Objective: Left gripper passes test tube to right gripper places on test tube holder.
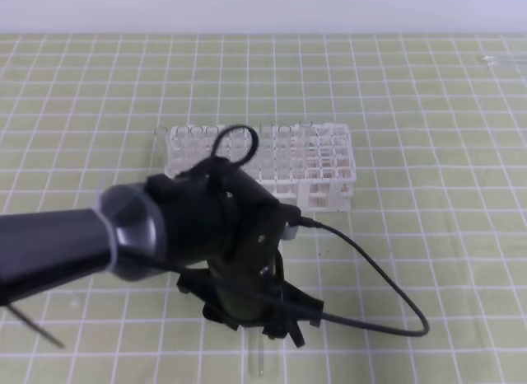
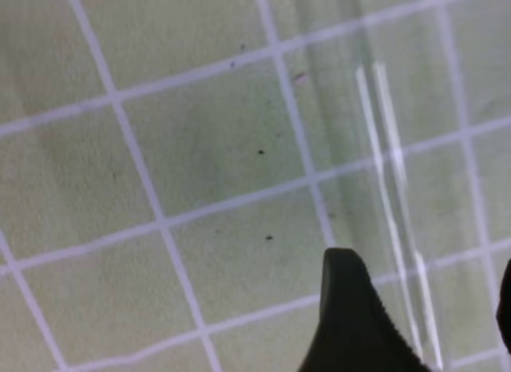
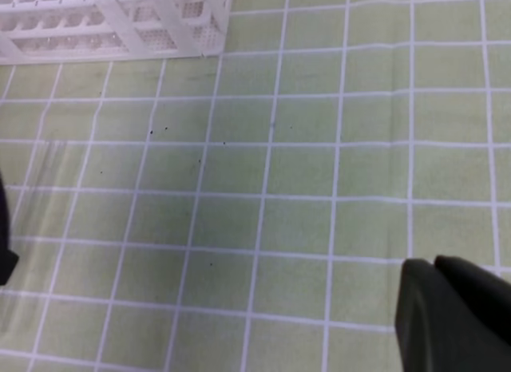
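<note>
Left gripper (image 1: 262, 318): my jaws are spread wide and grasp nothing; they hang low over the mat at the near edge, pointing down.
Left fingers (image 2: 359, 324): the left wrist view shows one dark finger rising from the bottom edge, with a sliver of the other at the far right border; the tube lies between them.
Test tube (image 2: 395, 212): it lies flat on the green grid mat (image 1: 428, 112), running lengthwise through the gap in my left jaws; I cannot tell whether either finger touches it.
Test tube, high view: only its rounded end (image 1: 257, 359) pokes out below my left gripper; the rest is hidden under the arm.
Right gripper (image 3: 447, 316): clenched shut on nothing; only one black finger shows in the lower right corner of the right wrist view, above bare mat.
Test tube holder (image 1: 317, 166): the white lattice rack stands on the mat behind my left arm, well apart from the tube; my left wrist covers its near left corner.
Holder contents: I see several clear tubes standing in the square holes that show, though the far rows are pale and blurred.
Right wrist view: the holder (image 3: 120, 21) is cut off at the top left corner.
Left edge: a dark shape there is too cropped to name.
</note>
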`<action>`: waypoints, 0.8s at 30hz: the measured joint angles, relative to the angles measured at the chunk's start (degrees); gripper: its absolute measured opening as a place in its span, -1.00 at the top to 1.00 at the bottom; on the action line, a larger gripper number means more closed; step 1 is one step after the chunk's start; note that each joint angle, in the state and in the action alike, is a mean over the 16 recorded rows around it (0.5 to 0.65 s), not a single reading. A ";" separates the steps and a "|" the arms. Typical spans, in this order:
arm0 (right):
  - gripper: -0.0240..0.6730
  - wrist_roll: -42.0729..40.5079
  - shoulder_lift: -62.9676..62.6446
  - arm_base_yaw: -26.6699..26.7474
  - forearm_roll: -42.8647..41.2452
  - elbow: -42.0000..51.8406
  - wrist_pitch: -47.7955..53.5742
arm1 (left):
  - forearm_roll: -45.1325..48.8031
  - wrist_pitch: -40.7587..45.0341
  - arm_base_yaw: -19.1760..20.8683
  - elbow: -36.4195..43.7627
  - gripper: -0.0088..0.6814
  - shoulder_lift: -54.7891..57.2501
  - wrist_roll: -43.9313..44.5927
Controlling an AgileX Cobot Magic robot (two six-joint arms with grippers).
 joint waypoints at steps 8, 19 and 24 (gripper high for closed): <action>0.98 -0.12 0.00 0.00 0.04 0.00 0.01 | -0.24 1.22 -0.03 -1.81 -0.04 4.69 0.52; 0.98 -0.68 0.00 0.00 0.04 0.00 0.18 | -0.34 4.68 -0.08 -6.26 -0.05 8.90 1.61; 0.98 -0.95 0.00 0.00 0.05 0.00 0.27 | -0.31 6.12 -0.08 -7.04 -0.03 9.78 1.78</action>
